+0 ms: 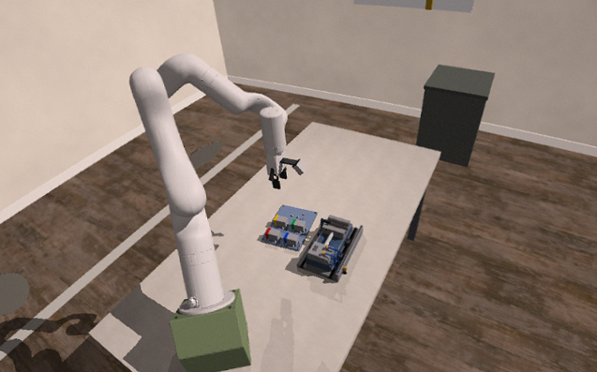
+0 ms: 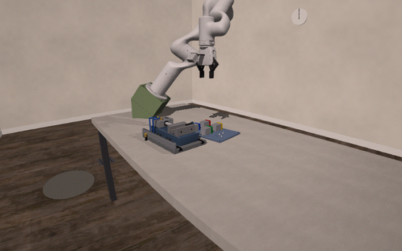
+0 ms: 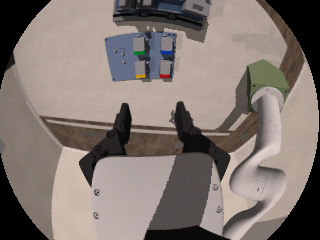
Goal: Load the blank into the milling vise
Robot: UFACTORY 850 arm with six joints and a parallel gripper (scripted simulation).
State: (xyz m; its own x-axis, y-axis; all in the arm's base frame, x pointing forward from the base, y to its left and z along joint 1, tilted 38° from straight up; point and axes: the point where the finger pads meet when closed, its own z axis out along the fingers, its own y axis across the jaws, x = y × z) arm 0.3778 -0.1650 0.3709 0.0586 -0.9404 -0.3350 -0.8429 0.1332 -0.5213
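Note:
The grey blank with the green end rests on the blue infeed plate. Blanks with a blue end, a red end and a yellow end also rest on it. My gripper is partly open and empty, high above the table and off to the side of the plate. The vise stands beside the plate; no blank shows between its jaws. The work stop is too small to tell.
The vise's raised plate has grey side rails. Blue hoses stand up at the moving-jaw end. The green robot base stands at one end of the table.

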